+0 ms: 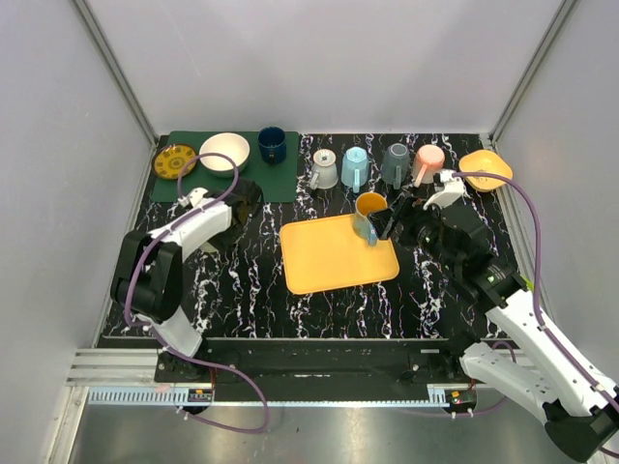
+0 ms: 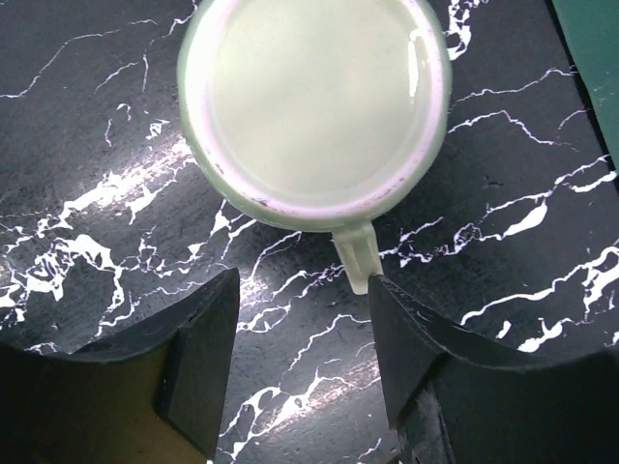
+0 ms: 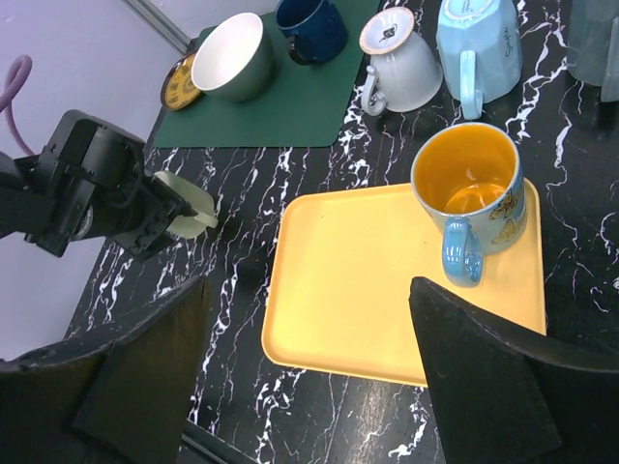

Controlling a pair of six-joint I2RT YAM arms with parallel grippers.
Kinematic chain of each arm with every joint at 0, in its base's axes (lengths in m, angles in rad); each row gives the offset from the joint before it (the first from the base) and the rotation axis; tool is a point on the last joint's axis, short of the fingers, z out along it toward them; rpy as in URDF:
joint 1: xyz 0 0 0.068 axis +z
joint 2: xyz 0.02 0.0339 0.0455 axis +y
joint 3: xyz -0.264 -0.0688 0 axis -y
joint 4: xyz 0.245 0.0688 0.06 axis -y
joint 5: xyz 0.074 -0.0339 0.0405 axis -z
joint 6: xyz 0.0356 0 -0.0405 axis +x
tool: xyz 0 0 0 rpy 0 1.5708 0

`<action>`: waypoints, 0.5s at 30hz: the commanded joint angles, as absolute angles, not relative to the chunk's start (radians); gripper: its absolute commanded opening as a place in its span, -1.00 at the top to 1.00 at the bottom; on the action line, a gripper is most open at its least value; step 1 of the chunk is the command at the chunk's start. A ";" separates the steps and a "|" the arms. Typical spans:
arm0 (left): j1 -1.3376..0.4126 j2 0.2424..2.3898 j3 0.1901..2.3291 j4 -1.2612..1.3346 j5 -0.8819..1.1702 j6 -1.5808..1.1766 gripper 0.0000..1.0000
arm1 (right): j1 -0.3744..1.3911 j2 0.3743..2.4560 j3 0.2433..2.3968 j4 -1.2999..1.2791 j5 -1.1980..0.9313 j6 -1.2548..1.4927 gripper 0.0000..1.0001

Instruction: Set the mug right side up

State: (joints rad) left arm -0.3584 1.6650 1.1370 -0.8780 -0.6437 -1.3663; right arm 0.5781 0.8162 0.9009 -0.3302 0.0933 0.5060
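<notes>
Mug (image 1: 371, 215) upright at far right edge of tray (image 1: 329, 261) (right tool (image 3: 308, 329) spread wide, nearby).

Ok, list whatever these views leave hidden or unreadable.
- Top view: the pale green mug is hidden under the left gripper.
- Left wrist view: glare washes out that mug's upper face, so it is unclear whether it shows the base or the opening.
- Right wrist view: the grey mug is cut off by the top-right corner.
- Top view: the yellow plate has a pattern too small to read.

Black marbled table (image 1: 242, 290), green mat (image 1: 290, 181), yellow tray (image 1: 324, 261), yellow bowl (image 1: 486, 169), pale green mug (image 2: 314, 97)
</notes>
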 commanded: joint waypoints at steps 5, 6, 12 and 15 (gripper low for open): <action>-0.324 1.697 1.198 -0.835 -0.650 -1.338 -0.15 | 0.588 0.782 0.890 -0.311 0.071 0.509 -0.78; -0.324 1.694 1.187 -0.827 -0.644 -1.322 -0.15 | 0.588 0.782 0.888 -0.308 0.069 0.509 -0.78; -0.295 1.615 1.063 -0.784 -0.617 -1.244 -0.13 | 0.588 0.788 0.877 -0.288 0.058 0.512 -0.78; -0.282 1.518 0.994 -0.755 -0.615 -1.200 -0.12 | 0.588 0.795 0.880 -0.284 0.052 0.515 -0.78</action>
State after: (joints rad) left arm -0.3069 1.6482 1.0729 -0.7841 -0.6224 -1.2755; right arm 0.5781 0.7948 0.8803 -0.3271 0.0795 0.5072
